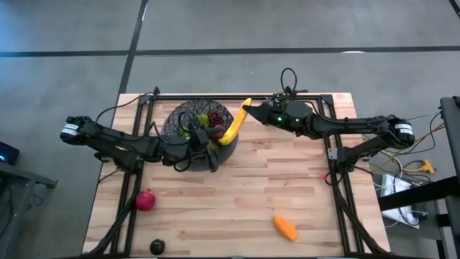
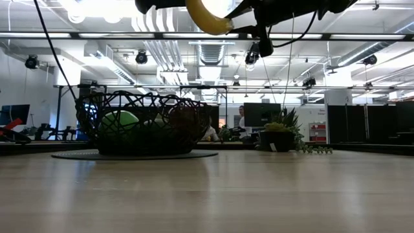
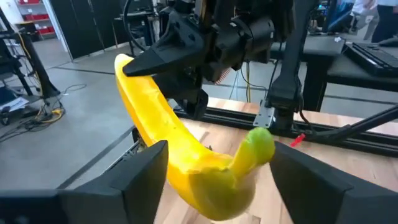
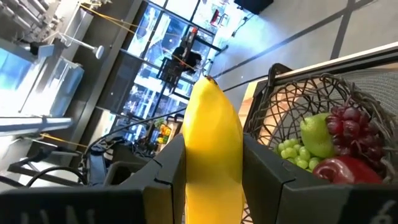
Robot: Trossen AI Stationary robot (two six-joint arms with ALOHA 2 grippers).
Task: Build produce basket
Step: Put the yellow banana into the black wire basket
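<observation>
My right gripper [image 4: 211, 168] pinches the banana [image 1: 236, 124] above the basket [image 1: 180, 115] at the table's far edge. My left gripper [image 3: 217, 180] stands spread around its stem end.

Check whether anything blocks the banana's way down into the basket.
Nothing visible lies between them. The banana hangs over the right rim of the basket, with the right hand shut on one end and the left hand's open fingers flanking the other. Grapes and apples already fill part of the bowl.
</observation>
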